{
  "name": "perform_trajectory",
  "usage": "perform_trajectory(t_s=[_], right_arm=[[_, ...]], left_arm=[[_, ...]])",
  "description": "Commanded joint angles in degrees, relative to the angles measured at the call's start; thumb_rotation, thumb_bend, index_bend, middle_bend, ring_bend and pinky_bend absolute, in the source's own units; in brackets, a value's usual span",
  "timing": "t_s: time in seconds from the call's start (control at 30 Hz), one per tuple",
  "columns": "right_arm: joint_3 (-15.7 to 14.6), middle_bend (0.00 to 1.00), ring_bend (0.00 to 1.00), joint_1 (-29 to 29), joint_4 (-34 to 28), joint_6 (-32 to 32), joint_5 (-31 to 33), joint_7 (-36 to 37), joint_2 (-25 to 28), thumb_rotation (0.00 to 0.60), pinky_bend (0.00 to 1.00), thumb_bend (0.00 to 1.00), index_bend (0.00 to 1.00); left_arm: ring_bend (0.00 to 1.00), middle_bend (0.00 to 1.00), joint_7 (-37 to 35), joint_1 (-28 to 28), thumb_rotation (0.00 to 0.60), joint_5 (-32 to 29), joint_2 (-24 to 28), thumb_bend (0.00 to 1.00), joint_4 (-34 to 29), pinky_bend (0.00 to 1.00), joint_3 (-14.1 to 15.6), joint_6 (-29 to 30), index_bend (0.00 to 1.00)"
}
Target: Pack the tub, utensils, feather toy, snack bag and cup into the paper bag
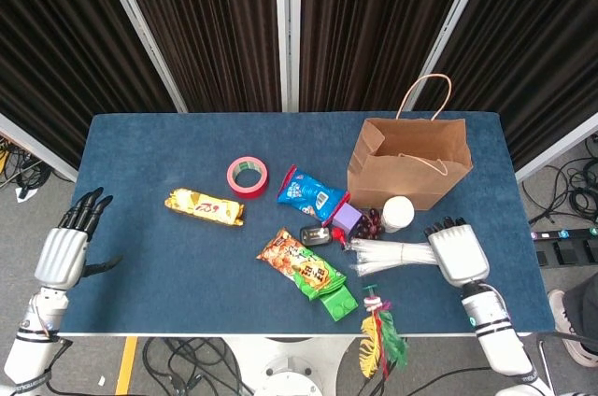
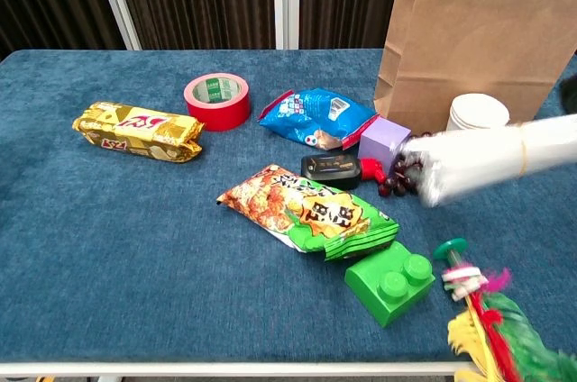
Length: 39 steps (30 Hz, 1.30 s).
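So the middle of the table (image 1: 140,153) is pretty cluttered: an orange and green snack bag (image 1: 301,264) lies flat with a green block (image 1: 338,302) touching its near end, a small black gadget (image 1: 315,235) sits just behind it, then a purple cube (image 1: 348,219), some dark grapes (image 1: 372,221) and a blue snack pack (image 1: 311,194). A roll of red tape (image 1: 247,176) and a gold wrapped bar (image 1: 204,206) sit further left, well apart from the pile. The right hand (image 1: 456,253) is gripping one end of the clear bundle of utensils (image 1: 392,253), which sticks out toward the grapes and looks blurred in the chest view. The white cup (image 1: 397,213) stands upright just in front of the paper bag (image 1: 408,162), near the utensils. The feather toy (image 1: 377,335) is at the near edge, hanging over it. The paper bag stands open at the far right; I can't see into it. Plenty of bare blue cloth on the left half, where the left hand (image 1: 67,248) hovers off the table's corner, fingers spread and holding nothing. No tub that I can spot.
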Motion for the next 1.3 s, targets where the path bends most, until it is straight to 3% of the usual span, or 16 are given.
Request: perform_trajectory(t_s=[0.03,0.27,0.43,0.6,0.73,0.83,1.0,1.3], right_arm=[[2.5,0.53,0.38,-1.9,-5.7,5.4,-3.4,-0.9,4.6,0.600,0.47,0.11,0.59],[8.5,0.53,0.38,-1.9,-12.3,10.6,-7.0,1.2,7.7,0.600,0.48,0.11,0.59],[15.5,0.53,0.38,-0.1,-16.3,13.1,-7.1,2.2,9.2,0.600,0.48,0.11,0.59],[24.7,0.53,0.38,4.2,-17.1,12.7,-0.7,-0.8,10.4,0.600,0.48,0.11,0.59],[29.8,0.53,0.38,7.8,-15.3,11.0,6.5,-5.0,11.1,0.600,0.48,0.11,0.59],[30.8,0.53,0.38,10.2,-12.9,9.4,10.4,-8.3,10.8,0.600,0.48,0.11,0.59],[29.4,0.53,0.38,14.2,-6.3,6.0,14.9,-14.6,8.7,0.600,0.49,0.11,0.59],[27.7,0.53,0.38,18.6,2.0,4.6,16.7,-20.4,6.6,0.600,0.49,0.11,0.59]], left_arm=[[0.03,0.09,0.2,-0.1,0.600,0.2,-0.1,0.08,-0.2,0.20,0.0,0.0,0.11],[0.03,0.09,0.7,-0.3,0.600,0.2,0.2,0.08,-0.8,0.20,-0.2,-0.1,0.11],[0.03,0.09,0.9,-0.4,0.600,0.2,0.4,0.08,-1.1,0.20,-0.1,-0.3,0.11],[0.03,0.09,1.1,-0.6,0.600,0.4,0.3,0.08,-1.3,0.20,0.0,-0.4,0.11],[0.04,0.09,1.1,-0.6,0.600,0.2,0.3,0.08,-1.2,0.20,-0.1,-0.5,0.11],[0.04,0.09,0.9,-0.5,0.600,0.1,0.2,0.08,-1.0,0.20,0.1,-0.7,0.11],[0.04,0.09,0.9,-0.6,0.600,0.1,0.0,0.08,-0.7,0.20,0.1,-0.8,0.11],[0.03,0.09,0.6,-0.6,0.600,-0.2,0.1,0.08,-0.5,0.20,0.0,-1.0,0.11]])
